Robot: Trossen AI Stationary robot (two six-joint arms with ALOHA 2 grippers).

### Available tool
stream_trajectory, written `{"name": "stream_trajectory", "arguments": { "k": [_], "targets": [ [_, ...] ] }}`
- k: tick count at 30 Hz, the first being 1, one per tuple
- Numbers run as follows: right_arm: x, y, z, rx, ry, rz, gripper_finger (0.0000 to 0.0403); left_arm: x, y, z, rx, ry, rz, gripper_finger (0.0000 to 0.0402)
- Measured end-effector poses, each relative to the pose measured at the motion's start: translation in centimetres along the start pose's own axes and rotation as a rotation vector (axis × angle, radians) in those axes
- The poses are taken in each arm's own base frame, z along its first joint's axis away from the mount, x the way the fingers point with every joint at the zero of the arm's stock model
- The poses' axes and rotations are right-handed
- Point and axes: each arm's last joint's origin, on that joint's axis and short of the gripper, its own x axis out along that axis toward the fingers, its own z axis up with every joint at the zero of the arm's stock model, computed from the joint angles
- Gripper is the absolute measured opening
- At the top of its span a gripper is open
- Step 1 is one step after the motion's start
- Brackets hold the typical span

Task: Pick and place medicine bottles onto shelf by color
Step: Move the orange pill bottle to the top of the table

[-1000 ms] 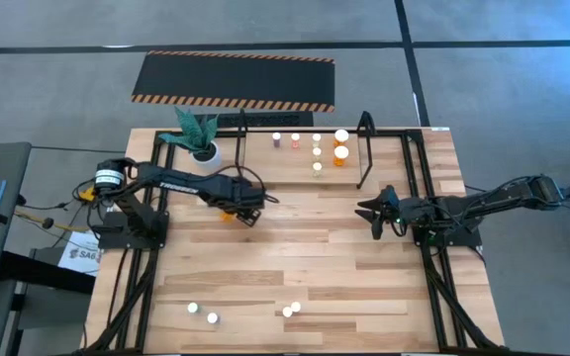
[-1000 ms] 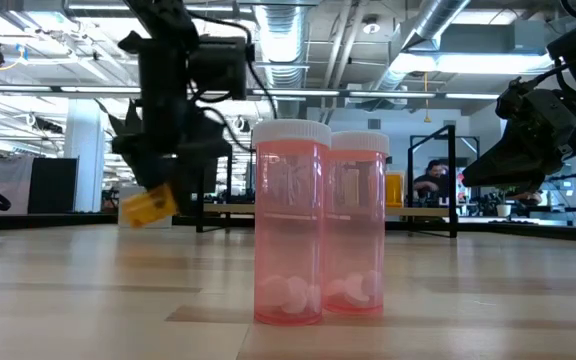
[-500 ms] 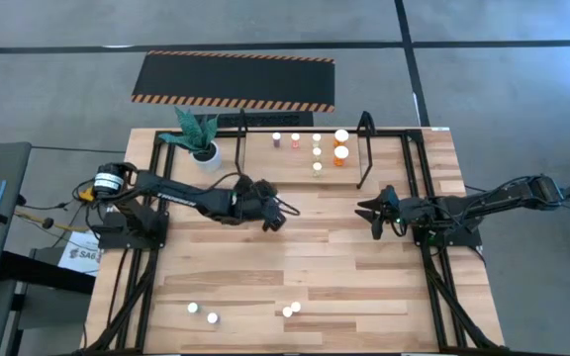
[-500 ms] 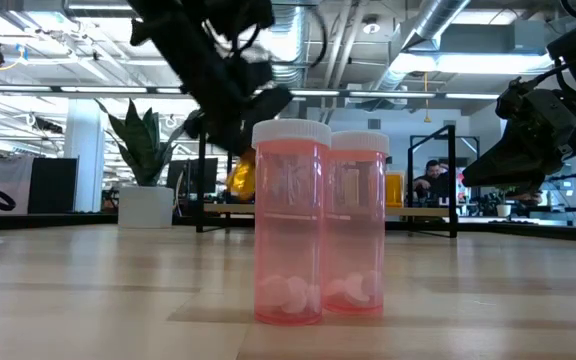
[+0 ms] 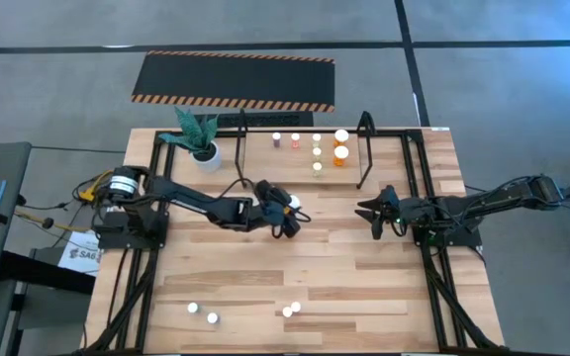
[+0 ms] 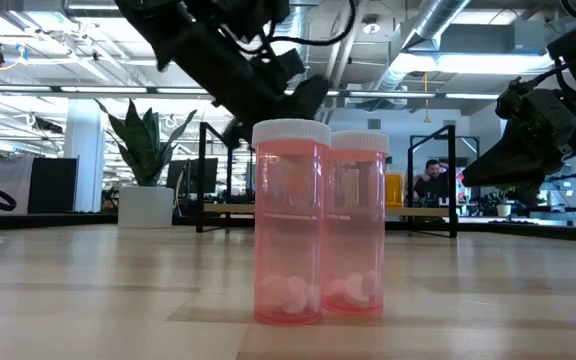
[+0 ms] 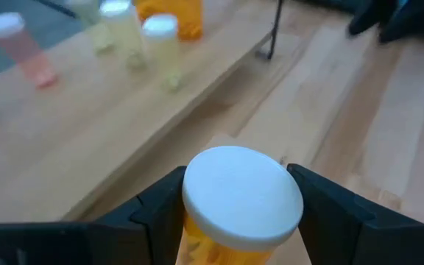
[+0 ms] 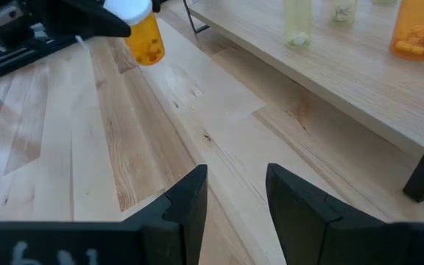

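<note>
My left gripper [image 5: 287,211] is shut on an orange medicine bottle [image 7: 210,249] with a white cap [image 5: 293,203], above the middle of the table and in front of the shelf. The shelf [image 5: 366,148], a black tube frame at the table's far side, carries several bottles: a pinkish one [image 5: 276,138], greenish ones [image 5: 317,152] and two larger orange ones [image 5: 341,153]. My right gripper [image 5: 372,212] hangs open and empty at the table's right. Two pinkish bottles [image 6: 290,235] stand upright at the near edge, filling the low view. My left gripper pinches the orange bottle between its two fingers [image 7: 160,215], one on each side of the body just below the white cap [image 7: 243,193]. The cap faces back toward the wrist. The bottle is tilted and lifted clear of the table, as the right wrist view [image 8: 146,37] shows.
A white pot with a green plant [image 5: 202,138] stands left of the shelf. Several small bottles [image 5: 202,312] [image 5: 291,310] stand near the table's near edge. A black mat with striped orange edges [image 5: 234,81] lies on the floor beyond the table.
My left gripper has carried the orange bottle toward the table's right edge, from near the plant pot to the middle of the table, keeping it clear of the wood. My right arm has kept still.
</note>
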Motion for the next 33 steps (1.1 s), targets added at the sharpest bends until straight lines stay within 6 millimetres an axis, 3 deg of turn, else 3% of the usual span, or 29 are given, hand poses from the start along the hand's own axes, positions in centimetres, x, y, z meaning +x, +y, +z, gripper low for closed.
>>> {"name": "stream_trajectory", "arguments": {
  "k": [15,33],
  "targets": [
    [0.0,0.0,0.0,0.000,0.000,0.000,0.0162,2.5,-2.2,-2.8,-0.070,-0.031,-0.104,0.0204],
    [0.0,0.0,0.0,0.000,-0.001,0.000,0.0162,4.6,-3.6,-4.2,-0.058,-0.190,-0.194,0.0204]
  ]
}}
